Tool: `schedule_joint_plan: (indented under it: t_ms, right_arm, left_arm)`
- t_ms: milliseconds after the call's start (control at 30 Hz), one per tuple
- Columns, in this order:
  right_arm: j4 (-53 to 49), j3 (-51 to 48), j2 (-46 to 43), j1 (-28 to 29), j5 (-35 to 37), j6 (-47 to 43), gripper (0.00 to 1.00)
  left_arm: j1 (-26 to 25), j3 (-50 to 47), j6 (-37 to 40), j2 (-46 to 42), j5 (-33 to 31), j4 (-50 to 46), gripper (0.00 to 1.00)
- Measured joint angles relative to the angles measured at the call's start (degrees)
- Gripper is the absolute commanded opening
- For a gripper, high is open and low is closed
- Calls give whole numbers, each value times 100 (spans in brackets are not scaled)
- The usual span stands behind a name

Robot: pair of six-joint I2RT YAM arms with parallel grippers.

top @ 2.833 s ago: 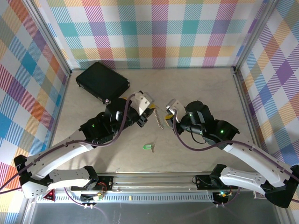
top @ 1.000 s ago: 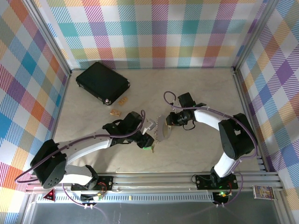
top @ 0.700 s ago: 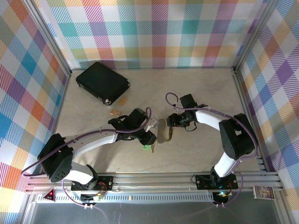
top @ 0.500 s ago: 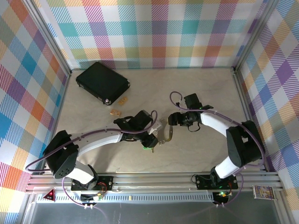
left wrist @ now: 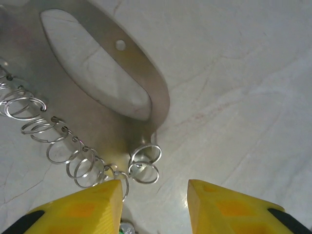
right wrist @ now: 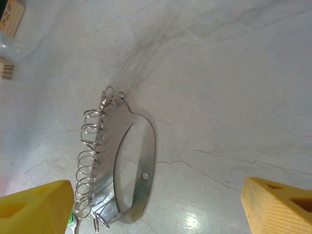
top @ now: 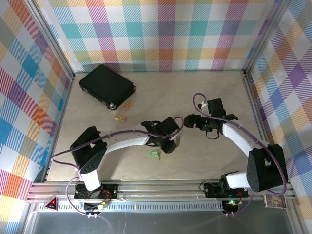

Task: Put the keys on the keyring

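Observation:
The keyring holder [left wrist: 146,92] is a flat metal plate with an oval cut-out, lying on the table. A row of small wire rings [left wrist: 63,153] hangs along one edge. My left gripper [left wrist: 156,204] hovers open just over the plate's ringed end, nothing between its yellow fingers. A green-headed key [top: 154,154] lies on the table beside the left gripper [top: 168,145]; a sliver of the key [left wrist: 124,228] peeks in at the bottom of the left wrist view. My right gripper [right wrist: 156,195] stands wide open and apart, with the holder [right wrist: 146,161] and rings [right wrist: 90,146] below it.
A black case [top: 107,85] lies at the back left. Two small wooden blocks [top: 128,105] [top: 120,117] sit in front of it, and a block [right wrist: 9,14] shows at the top left of the right wrist view. Metal rails [top: 161,187] border the near edge.
The holder, earlier held up between both grippers, now lies flat on the table. The right gripper has let go and drawn back to the right. The left gripper has slid right over the holder.

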Motion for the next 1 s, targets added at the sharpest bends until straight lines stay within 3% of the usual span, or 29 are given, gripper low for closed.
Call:
schedule_joint_plan:
  t_ms: [133, 300, 500, 667, 800, 1000]
  right_arm:
    - [-9, -59, -52, -170, -153, 2, 89]
    - [-216, -57, -52, -129, -723, -184, 85]
    - [-767, -57, -118, 726, -1215, -457, 80]
    - [-973, -55, -42, 1344, -1331, -581, 70]
    - [-1045, -48, 291, 1554, -1327, -654, 63]
    - [-1069, 186, 901, 1561, -1292, -763, 51]
  left_arm:
    - [-210, 448, -623, 350, -262, -87, 35]
    - [-127, 177, -1200, 199, -15, 79, 35]
    - [365, -428, -1325, -789, 520, 181, 35]
    - [931, -1064, -1355, -1976, 1082, 553, 36]
    - [1255, -1425, -1360, -2540, 1399, 675, 37]
    - [1300, -1668, -1318, -2863, 1711, 844, 38]
